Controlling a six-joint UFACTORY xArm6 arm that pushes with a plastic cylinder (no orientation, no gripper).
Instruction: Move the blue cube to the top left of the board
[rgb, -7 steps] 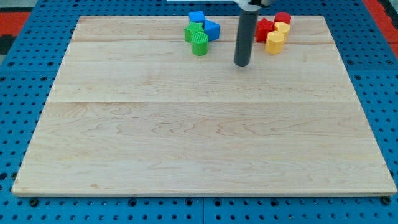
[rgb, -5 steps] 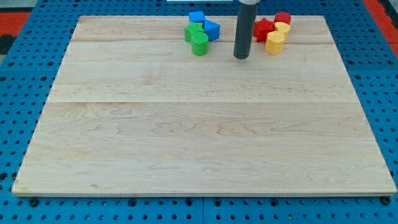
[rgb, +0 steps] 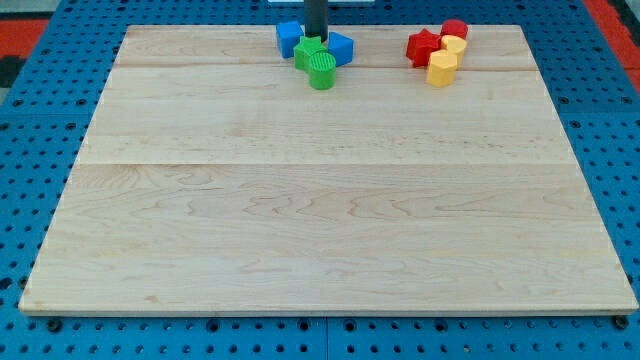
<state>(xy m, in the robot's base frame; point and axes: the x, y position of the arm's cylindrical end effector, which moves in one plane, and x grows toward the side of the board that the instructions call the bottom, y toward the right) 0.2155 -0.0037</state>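
Observation:
The blue cube (rgb: 290, 38) sits near the board's top edge, left of centre. My tip (rgb: 315, 36) stands right beside it on its right, just above the green blocks. A second blue block (rgb: 341, 47) lies right of the tip. Two green blocks (rgb: 316, 62) sit just below the tip, touching each other. The wooden board (rgb: 320, 200) fills most of the view.
At the view's top right stands a cluster: a red star-like block (rgb: 424, 46), a red cylinder (rgb: 455, 29) and two yellow blocks (rgb: 444, 62). A blue pegboard (rgb: 30, 150) surrounds the board.
My tip moved from between the two clusters up and left to the top of the blue-green cluster. The blue cube slid left, away from the other blocks.

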